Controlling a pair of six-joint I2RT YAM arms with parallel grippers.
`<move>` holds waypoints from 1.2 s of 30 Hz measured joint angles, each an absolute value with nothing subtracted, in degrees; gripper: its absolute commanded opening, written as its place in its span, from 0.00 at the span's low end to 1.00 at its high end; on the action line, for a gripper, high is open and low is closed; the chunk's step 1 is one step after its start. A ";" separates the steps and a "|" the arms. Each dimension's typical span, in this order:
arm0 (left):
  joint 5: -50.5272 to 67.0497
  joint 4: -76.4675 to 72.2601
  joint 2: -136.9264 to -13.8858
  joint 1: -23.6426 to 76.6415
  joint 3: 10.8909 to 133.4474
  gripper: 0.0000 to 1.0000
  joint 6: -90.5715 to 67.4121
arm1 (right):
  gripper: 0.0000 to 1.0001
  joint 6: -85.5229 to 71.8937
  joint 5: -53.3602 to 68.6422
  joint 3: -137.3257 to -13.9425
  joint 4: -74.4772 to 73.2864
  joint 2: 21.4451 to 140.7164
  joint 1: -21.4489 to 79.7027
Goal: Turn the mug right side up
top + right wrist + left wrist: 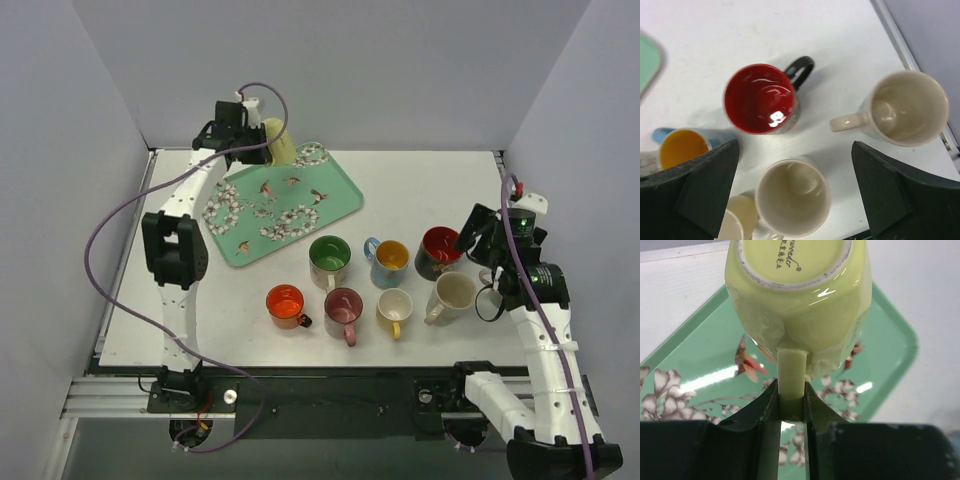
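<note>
The pale yellow-green mug (282, 144) hangs tilted over the far corner of the green flowered tray (342, 190). In the left wrist view the mug (800, 295) turns its yellow-green printed base toward the camera, with its handle pointing down between my fingers. My left gripper (262, 140) (791, 390) is shut on that handle. The tray (890, 340) lies beneath it. My right gripper (478, 240) (795, 147) stands open above the mugs at the right, with nothing held.
Several upright mugs stand in front of the tray: green (330, 258), blue with a yellow inside (390, 262), black with a red inside (438, 250) (760, 97), cream (455, 295) (907, 107), orange (286, 305), pink (343, 310), small white (395, 308) (792, 197).
</note>
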State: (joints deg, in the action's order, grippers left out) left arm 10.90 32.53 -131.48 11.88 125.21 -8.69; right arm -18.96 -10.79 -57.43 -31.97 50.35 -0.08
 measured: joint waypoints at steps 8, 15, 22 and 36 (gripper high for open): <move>25.96 37.52 -115.04 11.70 122.41 0.00 -16.12 | 0.90 -23.94 -6.76 -61.12 -26.48 49.78 19.62; 34.72 41.71 -106.48 15.18 118.17 0.00 -21.02 | 0.89 -34.85 -1.28 -56.53 3.44 52.38 34.98; 39.33 45.98 -100.79 23.79 113.89 0.00 -22.92 | 0.83 -45.08 0.05 -56.51 25.87 64.55 39.33; 42.22 47.66 -98.80 26.11 114.69 0.00 -25.32 | 0.84 -51.35 -10.94 -49.04 34.39 59.09 43.27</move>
State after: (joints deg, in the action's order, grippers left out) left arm 42.22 47.66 -98.80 26.11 114.69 -25.32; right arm -51.35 -10.94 -49.04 34.39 59.09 43.27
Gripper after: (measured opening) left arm 0.275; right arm 0.839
